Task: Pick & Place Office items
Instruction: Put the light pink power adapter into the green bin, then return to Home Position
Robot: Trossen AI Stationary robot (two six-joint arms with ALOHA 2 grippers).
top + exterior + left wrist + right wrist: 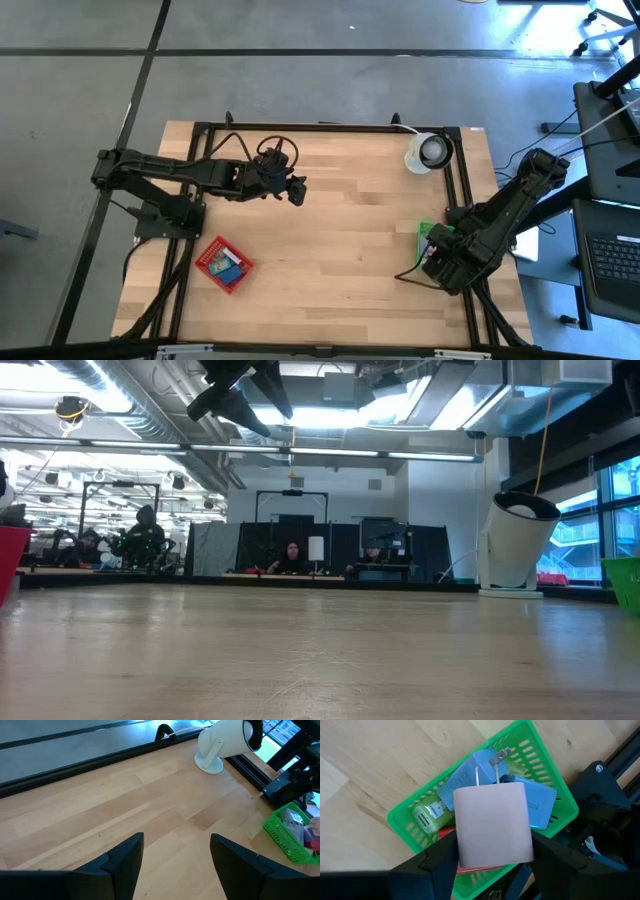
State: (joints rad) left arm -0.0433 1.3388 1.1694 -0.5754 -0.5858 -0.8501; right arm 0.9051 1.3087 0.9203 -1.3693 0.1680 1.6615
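My right gripper (493, 846) hangs over the green basket (415, 802) at the table's right edge and is shut on a pale pink block (492, 820). Below it in the basket lie blue pieces (540, 802), a green piece (427, 815) and a red one (447, 834). The red basket (208, 262) near the left front holds a few small pieces (228, 262). My left gripper (177, 842) is open, raised above bare wood left of the table's middle (297, 190), and holds nothing. My right gripper pinches the pink block between its two fingers, at the block's two side faces near the lower corners (461, 851). The fingers come from above, pointing down. The block is lifted clear, above the pieces in the green basket.
A white round object with a dark centre (428, 152) stands at the far right of the table, also seen in the low view (520, 545). A black frame (455, 190) runs round the table edge. Bare wood (350, 250) lies between the baskets. People sit in the room behind (292, 555).
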